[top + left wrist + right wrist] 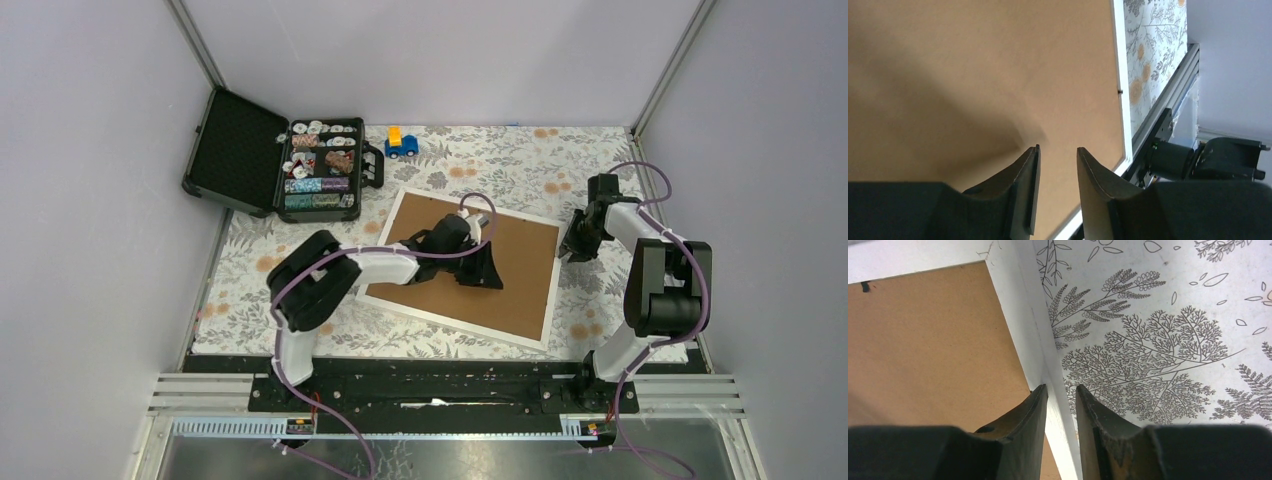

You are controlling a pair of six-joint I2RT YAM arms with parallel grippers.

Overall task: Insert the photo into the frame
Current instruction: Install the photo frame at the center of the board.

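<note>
The frame lies face down on the table, its brown back up inside a white moulding. My left gripper hovers over the middle of that brown back. In the left wrist view it stands open with a narrow gap and only bare board between its fingers. My right gripper is at the frame's right edge. In the right wrist view its fingers straddle the white moulding, one on the inner side and one on the outer side, closed on it. The photo is out of view.
An open black case with small parts in compartments stands at the back left, its lid laid outward. A blue and yellow toy car sits behind the frame. A floral cloth covers the table. A metal rail runs along the near edge.
</note>
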